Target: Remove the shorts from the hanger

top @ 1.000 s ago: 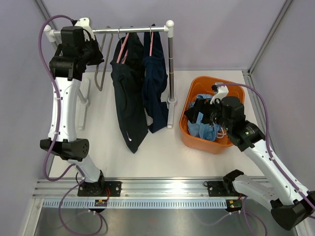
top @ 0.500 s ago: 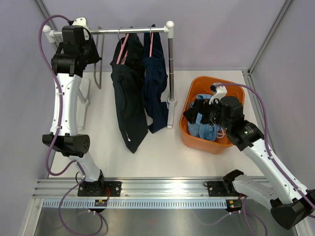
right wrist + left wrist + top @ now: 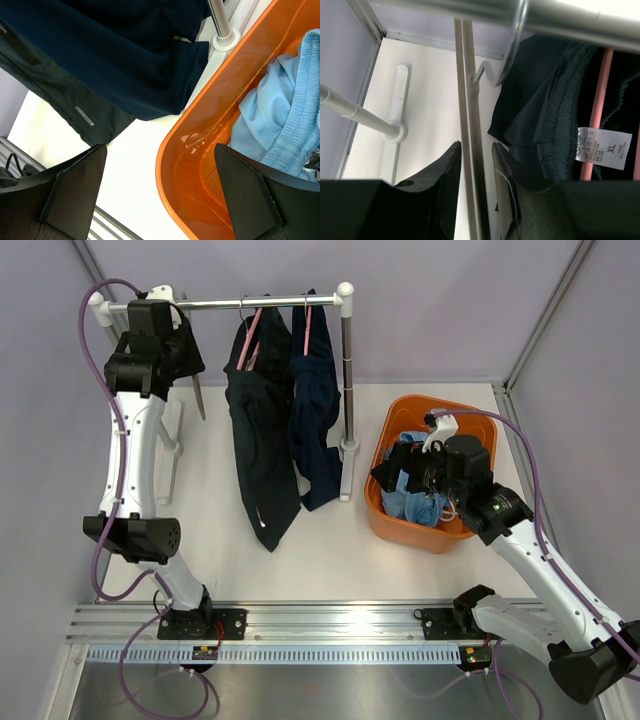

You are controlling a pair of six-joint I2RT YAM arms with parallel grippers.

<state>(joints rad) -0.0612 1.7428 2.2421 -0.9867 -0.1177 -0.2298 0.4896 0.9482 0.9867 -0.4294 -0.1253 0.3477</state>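
Step in hand: by my reading, one pair is done and the left arm is up at the rack's far-left end, ready for the next.
Left gripper (image 3: 476, 147): fingers a little apart, straddling the thin bar of an empty grey hanger (image 3: 469, 90) – a sliver of gap shows on one side, so it is not pinching.
Right gripper (image 3: 160, 147): fingers wide apart, holding nothing, low over the orange basket (image 3: 200, 130).
Light blue shorts (image 3: 280, 120): crumpled in the basket on the right, with no clear long axis.
Black shorts (image 3: 262, 450): on a pink hanger (image 3: 600, 95) from the rail (image 3: 570, 22), just right of the empty hanger.
Navy shorts (image 3: 316, 420): on a second pink hanger, touching the black pair's right side, beside the rack's right post.
Axis: both hung pairs run straight up and down – waistbands at the rail, hems toward the table, the black hem lower.
Doing it well: let go of the grey bar and shift right to the black waistband. Grip the cloth beside the pink hanger, not the hanger itself. Draw it down along the hang so the hook stays on the rail, and keep the navy pair from dragging along.
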